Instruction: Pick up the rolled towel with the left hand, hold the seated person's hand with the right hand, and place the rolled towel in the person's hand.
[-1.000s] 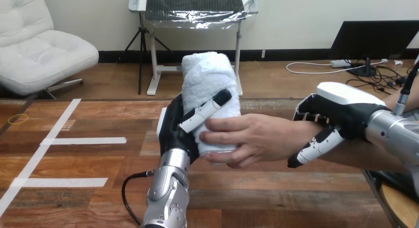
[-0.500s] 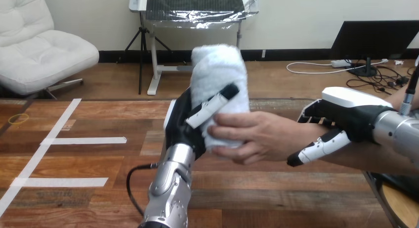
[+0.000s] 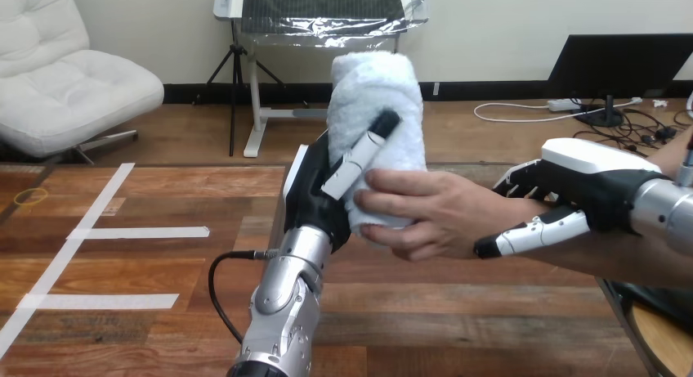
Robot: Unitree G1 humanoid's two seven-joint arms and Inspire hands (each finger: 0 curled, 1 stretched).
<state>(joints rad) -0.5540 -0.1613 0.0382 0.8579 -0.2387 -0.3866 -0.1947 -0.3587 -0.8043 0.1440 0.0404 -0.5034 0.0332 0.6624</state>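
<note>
**Towel aloft between two hands**

Head view. Underneath, a wooden table (image 3: 163, 271) of planks, with white tape strips (image 3: 139, 232) stuck across its left part and a small yellow loop (image 3: 31, 197) near the far left edge. Open boards at left and along the near edge; crowded at centre and right.

Above mid-table, upright and off the surface: the rolled towel (image 3: 377, 99), held in the loosening fingers of the left hand (image 3: 315, 201). Touching the towel's lower part from the right, the person's hand (image 3: 433, 217), fingers laid on the cloth.

Opening about the person's wrist (image 3: 494, 213), the right hand (image 3: 592, 189): fingers over the top, thumb along the underside. Across the table's right side, the person's forearm (image 3: 621, 258).
</note>
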